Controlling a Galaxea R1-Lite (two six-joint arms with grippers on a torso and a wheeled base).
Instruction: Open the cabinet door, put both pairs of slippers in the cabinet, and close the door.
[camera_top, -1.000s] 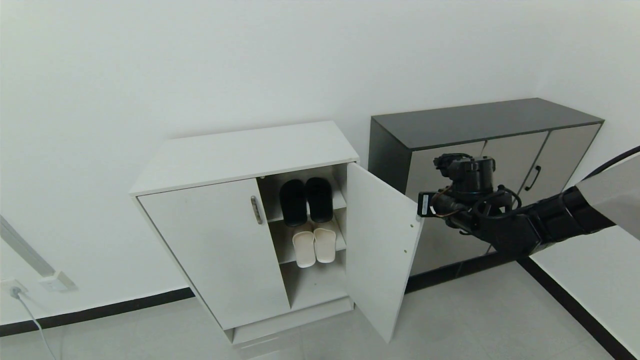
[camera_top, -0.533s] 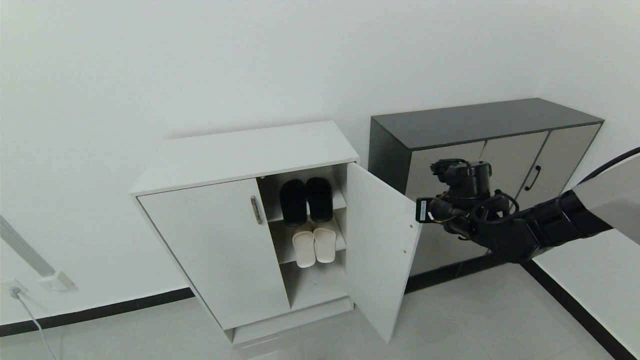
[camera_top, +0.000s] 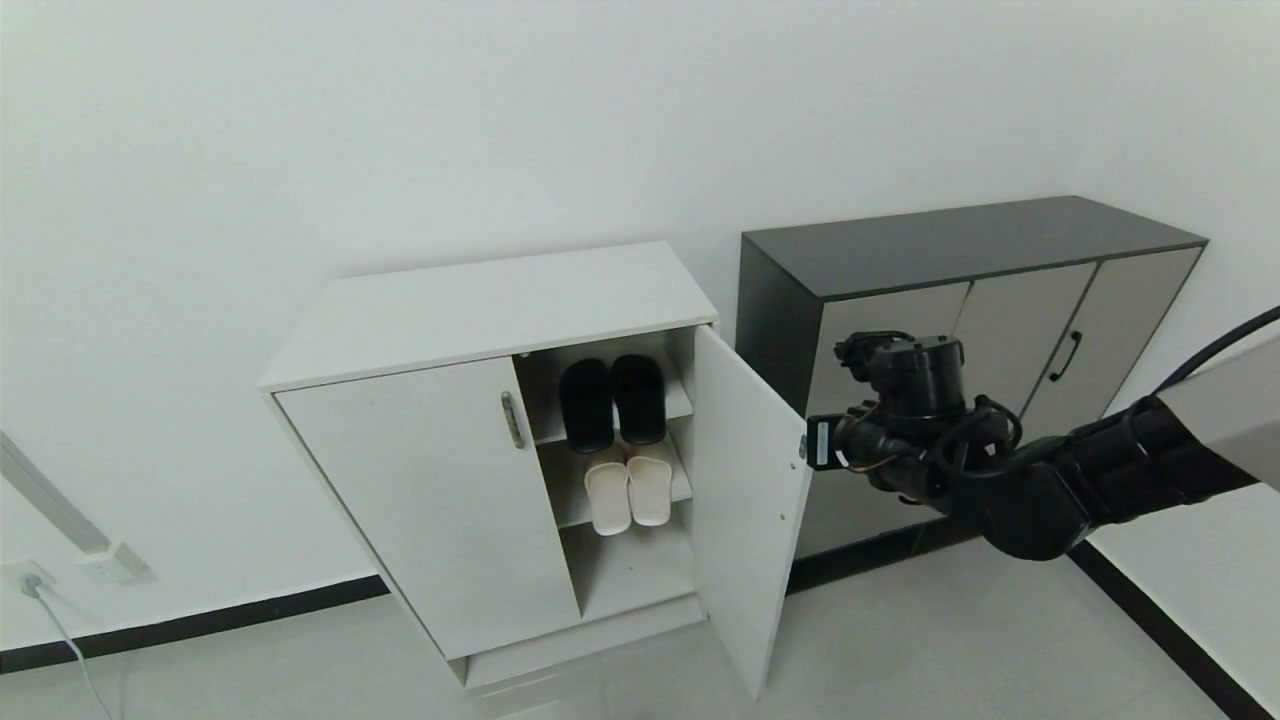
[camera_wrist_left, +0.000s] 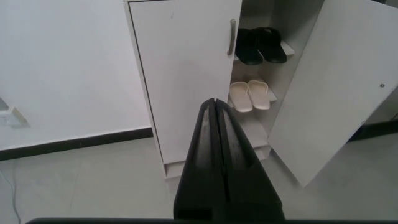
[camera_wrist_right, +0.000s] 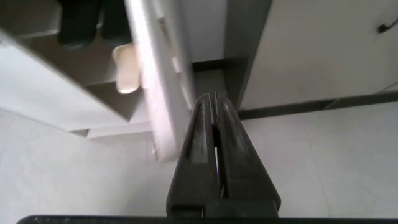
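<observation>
Right gripper (camera_top: 806, 446) has its fingers pressed together with nothing between them. Its tip is at the free edge of the open door (camera_top: 750, 500), on the outer side, and looks to be touching. Black slippers (camera_top: 612, 400) sit on the top shelf of the white cabinet (camera_top: 480, 310), white slippers (camera_top: 628, 490) on the shelf below. Left gripper (camera_wrist_left: 215, 102) is also closed and empty, well back from the cabinet. Versus 1 s ago, the door has swung partway toward closed and the right gripper has moved left with it.
</observation>
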